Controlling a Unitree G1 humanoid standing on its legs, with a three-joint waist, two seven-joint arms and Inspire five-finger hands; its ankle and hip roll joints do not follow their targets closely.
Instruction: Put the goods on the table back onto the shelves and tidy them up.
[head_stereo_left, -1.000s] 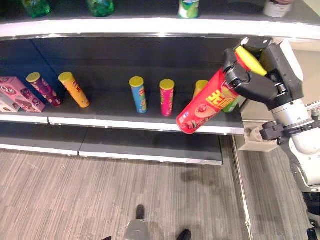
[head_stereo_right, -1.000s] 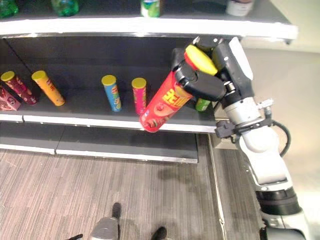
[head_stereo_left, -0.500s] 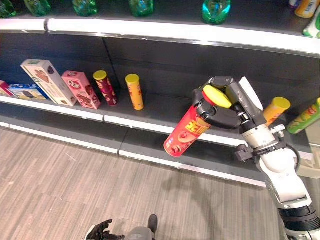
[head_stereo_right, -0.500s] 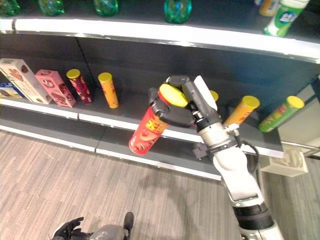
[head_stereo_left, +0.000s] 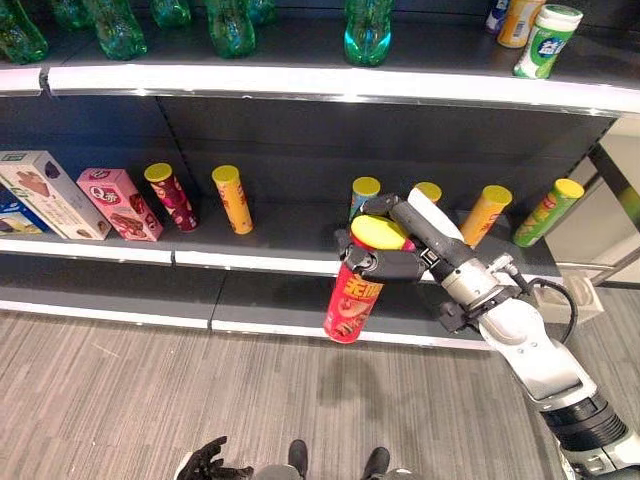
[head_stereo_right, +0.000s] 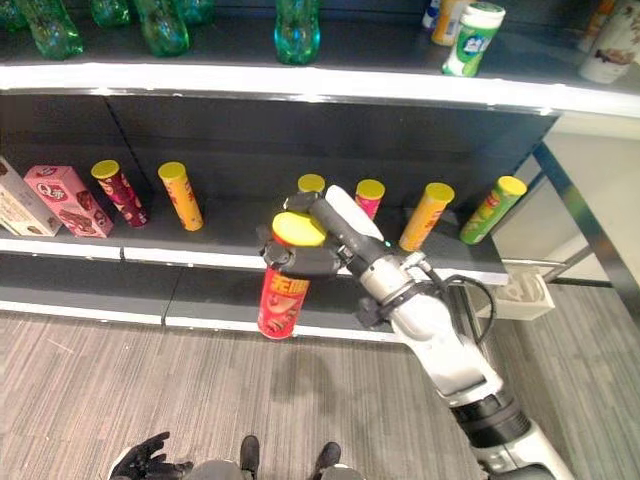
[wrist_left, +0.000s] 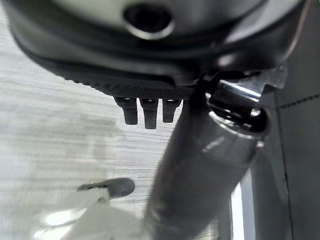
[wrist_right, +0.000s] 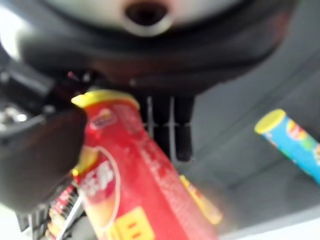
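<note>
one can in hand, not yet shelved

left eye view: the right hand (head_stereo_left: 400, 262) is wrapped round a red can (head_stereo_left: 350, 300) near its yellow lid, hanging in front of the middle shelf's (head_stereo_left: 260, 262) front edge. other cans already stand there.

left wrist view: the left hand's (wrist_left: 145, 107) fingers look relaxed, holding nothing.

right wrist view: the red can is gripped, placement remains.

Lighting: bright, overhead; glare on white shelf edge (head_stereo_left: 300, 82). Shelf recess dim. Wrist views blurred; red can (wrist_right: 130, 180) soft.
</note>
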